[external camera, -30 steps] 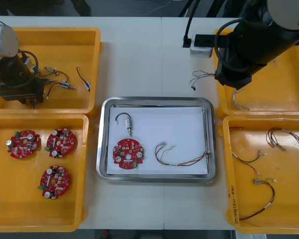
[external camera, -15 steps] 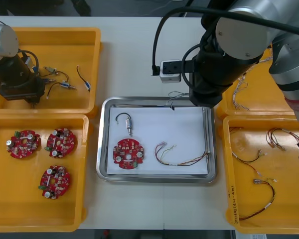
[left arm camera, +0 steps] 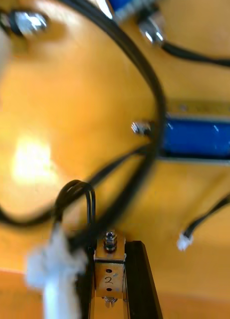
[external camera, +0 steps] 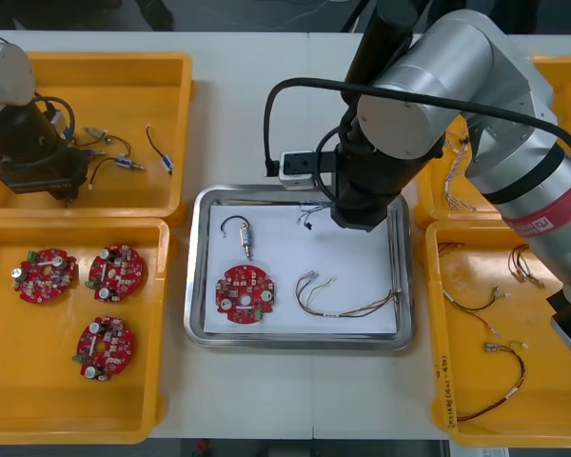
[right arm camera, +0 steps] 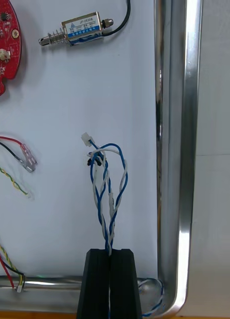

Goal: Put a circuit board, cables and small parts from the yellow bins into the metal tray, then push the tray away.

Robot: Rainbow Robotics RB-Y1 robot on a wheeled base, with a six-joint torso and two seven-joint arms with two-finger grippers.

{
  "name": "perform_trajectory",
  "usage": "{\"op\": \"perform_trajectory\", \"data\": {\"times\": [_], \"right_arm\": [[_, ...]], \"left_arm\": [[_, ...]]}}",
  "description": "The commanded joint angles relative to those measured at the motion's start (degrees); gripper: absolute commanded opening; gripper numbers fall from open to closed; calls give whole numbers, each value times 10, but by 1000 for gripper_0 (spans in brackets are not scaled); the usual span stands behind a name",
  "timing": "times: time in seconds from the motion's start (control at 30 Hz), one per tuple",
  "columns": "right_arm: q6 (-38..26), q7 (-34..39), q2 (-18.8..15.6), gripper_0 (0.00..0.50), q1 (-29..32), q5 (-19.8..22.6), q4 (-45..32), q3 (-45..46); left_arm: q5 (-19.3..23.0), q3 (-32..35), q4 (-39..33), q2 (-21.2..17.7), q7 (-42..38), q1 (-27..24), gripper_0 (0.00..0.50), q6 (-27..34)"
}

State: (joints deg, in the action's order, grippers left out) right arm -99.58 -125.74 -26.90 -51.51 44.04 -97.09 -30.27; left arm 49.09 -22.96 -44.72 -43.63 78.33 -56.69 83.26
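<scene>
Twisted blue and white cable point(right arm camera: 111, 199) is what we have in hand. Our right gripper point(right arm camera: 111, 253) is clenched on it, the two fingers point(right arm camera: 97, 279) nearly meeting with only the strands between them. The bundle runs out ahead of the tips and ends in small connectors. We judge that we hold it partway along so the free length can be laid out straight, not dropped in a heap. It hangs over the white lining of the metal tray point(right arm camera: 172, 149), just inside the far rim and running along it. Whether the connectors touch the lining we cannot tell. A loop of the same strands trails behind the fingers toward the tray's far right corner.

The small metal part point(right arm camera: 77, 30) with its black lead lies to the left of the cable, toward the far left corner. The circuit board point(external camera: 245, 295) sits at the near left, and the red and yellow cable point(external camera: 347, 300) stretches along the near edge to the right rim. All are well apart from the held cable, so the bare lining below it is the sensible spot, and we judge release to be the next move. The tight side is the far rim. Letting go any closer to it could leave strands draped over the edge, where they might snag when the tray is pushed. Beyond that rim the table point(external camera: 238, 114) lies open for the push.

Our left gripper point(external camera: 62, 190) is low in the far left yellow bin point(external camera: 124, 65) among black cables point(external camera: 109, 167); whether it grips anything we cannot tell.
</scene>
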Motion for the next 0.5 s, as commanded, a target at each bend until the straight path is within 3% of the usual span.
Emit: {"op": "perform_trajectory", "data": {"times": [0.03, 0.3, 0.5], "right_arm": [[39, 18, 10, 0, 18, -23, -1, -45], [71, 16, 10, 0, 36, -23, -2, -68], [120, 20, 7, 0, 51, -62, -1, -94]], "left_arm": [[-2, 44, -45, -33, 52, -19, 0, 39], [-10, 77, -92, -45, 46, -19, 0, 86], [-22, 90, -134, -51, 35, -19, 0, 119]]}}
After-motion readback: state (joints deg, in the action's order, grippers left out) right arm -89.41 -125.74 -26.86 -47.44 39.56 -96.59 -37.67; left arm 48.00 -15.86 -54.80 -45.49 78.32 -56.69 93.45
